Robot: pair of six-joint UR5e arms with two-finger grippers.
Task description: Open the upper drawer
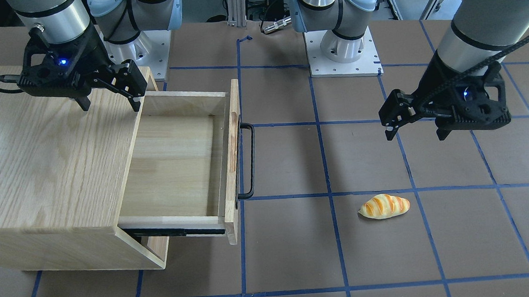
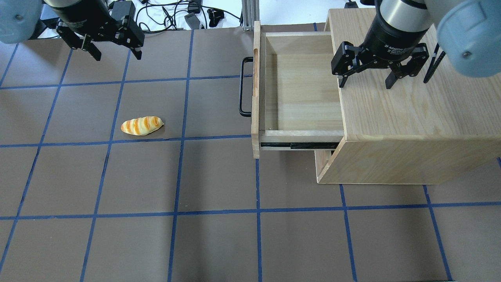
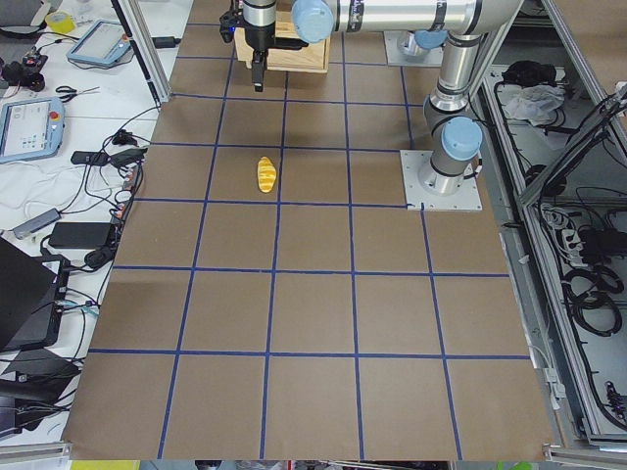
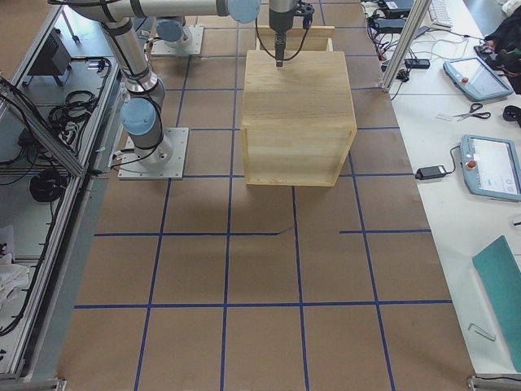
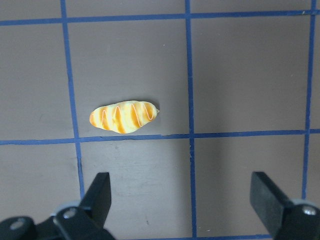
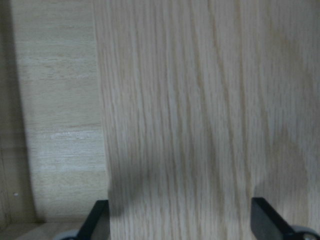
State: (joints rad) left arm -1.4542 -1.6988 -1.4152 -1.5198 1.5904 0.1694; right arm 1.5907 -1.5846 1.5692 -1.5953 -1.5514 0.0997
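The upper drawer (image 2: 301, 94) stands pulled far out of the oak-grain cabinet (image 2: 411, 117), its inside empty. Its front panel carries a black bar handle (image 2: 242, 87) and an oblong slot (image 2: 256, 72). It shows in the front view too (image 1: 175, 166), with the handle (image 1: 249, 160). My right gripper (image 2: 366, 80) hovers open and empty above the cabinet top, near the drawer's back edge; it shows in the front view (image 1: 108, 102). My left gripper (image 2: 115, 53) is open and empty, high over the table far from the drawer; it shows in the front view (image 1: 415, 131).
A striped toy bread roll (image 2: 141, 125) lies on the brown mat left of the drawer; it shows below my left gripper in the left wrist view (image 5: 124, 117). Blue tape lines grid the mat. The arm bases (image 1: 343, 49) stand at the table's robot side.
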